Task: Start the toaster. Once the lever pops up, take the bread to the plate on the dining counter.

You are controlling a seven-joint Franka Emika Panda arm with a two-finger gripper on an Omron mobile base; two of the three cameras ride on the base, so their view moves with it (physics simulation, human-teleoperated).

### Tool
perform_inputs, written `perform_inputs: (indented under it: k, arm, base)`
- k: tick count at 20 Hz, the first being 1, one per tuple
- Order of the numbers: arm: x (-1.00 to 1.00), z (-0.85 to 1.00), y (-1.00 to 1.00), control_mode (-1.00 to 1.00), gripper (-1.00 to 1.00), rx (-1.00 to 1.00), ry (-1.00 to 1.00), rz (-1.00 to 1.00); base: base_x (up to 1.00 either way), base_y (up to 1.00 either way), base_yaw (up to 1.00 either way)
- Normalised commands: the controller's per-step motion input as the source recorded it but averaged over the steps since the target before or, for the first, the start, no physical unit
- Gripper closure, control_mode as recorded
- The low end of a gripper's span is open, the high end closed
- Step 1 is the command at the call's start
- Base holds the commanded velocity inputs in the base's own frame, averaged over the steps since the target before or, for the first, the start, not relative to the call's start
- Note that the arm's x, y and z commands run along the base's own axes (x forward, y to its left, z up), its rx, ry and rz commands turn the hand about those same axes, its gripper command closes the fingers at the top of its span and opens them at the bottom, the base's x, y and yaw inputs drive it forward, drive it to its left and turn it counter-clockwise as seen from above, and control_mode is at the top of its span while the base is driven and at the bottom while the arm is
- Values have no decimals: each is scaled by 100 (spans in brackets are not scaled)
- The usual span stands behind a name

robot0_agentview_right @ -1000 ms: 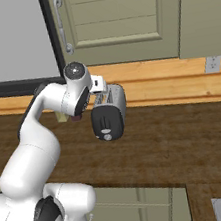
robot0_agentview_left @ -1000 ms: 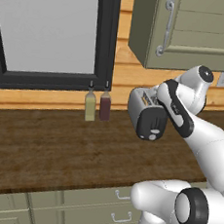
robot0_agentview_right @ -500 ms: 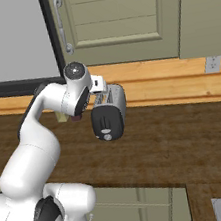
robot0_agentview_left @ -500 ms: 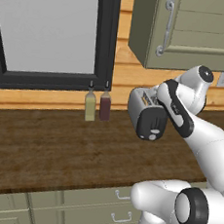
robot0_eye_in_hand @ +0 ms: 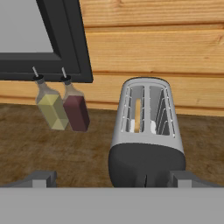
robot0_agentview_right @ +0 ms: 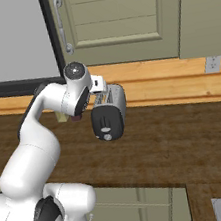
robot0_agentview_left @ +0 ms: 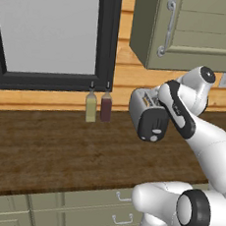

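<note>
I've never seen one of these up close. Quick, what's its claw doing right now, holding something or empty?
Gripper: open and holding nothing; its two fingertips stand wide apart on either side of the toaster's dark end.

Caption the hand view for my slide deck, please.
Toaster with bread in its left slot, two bottles beside it.

Toaster [robot0_eye_in_hand: 148,138]: boxy silver-grey metal body with a rounded black end panel; stood upright on the dark wood worktop, its far end close to the wooden wall. Black panel faced the gripper [robot0_eye_in_hand: 113,180] and sat just ahead of the jaws, between the two fingertips. Two long slots in the top ran away from the jaws.

Bread [robot0_eye_in_hand: 137,115]: thin tan slice, seen edge-on; stood upright in the left slot, sunk below the rim.

Lever [robot0_agentview_right: 105,130]: small pale tab low on the black panel, on the side nearest the jaws.
</note>
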Motion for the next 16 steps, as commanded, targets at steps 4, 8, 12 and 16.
perform_inputs:
  k: [4,8,12,16]
  arm:
    - [0,0,0,-100,-100,0,0,0]
    - [0,0,0,-100,-100,0,0,0]
    - [0,0,0,-100,-100,0,0,0]
    - [0,0,0,-100,-100,0,0,0]
  base:
    - [0,0,0]
    - [0,0,0]
    - [0,0,0]
    - [0,0,0]
